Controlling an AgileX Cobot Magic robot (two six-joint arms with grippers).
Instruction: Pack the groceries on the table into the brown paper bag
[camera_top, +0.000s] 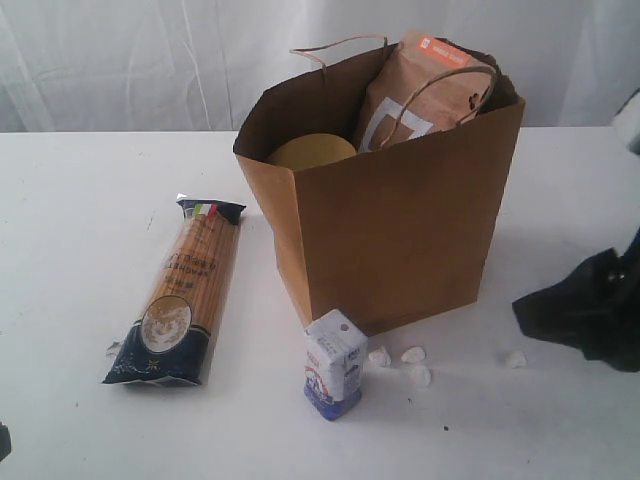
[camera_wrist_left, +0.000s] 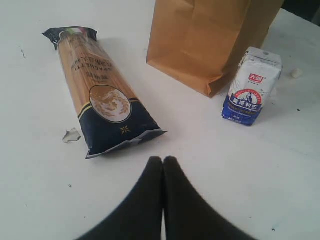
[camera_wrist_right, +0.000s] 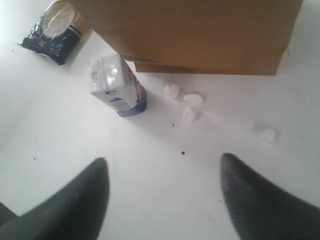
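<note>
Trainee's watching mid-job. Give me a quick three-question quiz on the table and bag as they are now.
1. True or false: the long spaghetti packet with dark-blue ends is inside the tall brown paper bag.
2. Which pincer is open? A left, B right, C neither.
3. What sticks out of the bag beside the yellow jar lid?
Key: 1 false, it lies on the white table. 2 B: right pincer open, left pincer shut. 3 the brown orange-labelled pouch.

- Left gripper (camera_wrist_left: 163, 161): fingers pressed flat together, tips touching.
- Right gripper (camera_wrist_right: 164, 159): fingers spread wide apart.
- Right arm (camera_top: 590, 312): dark, low at the exterior view's right edge.
</note>
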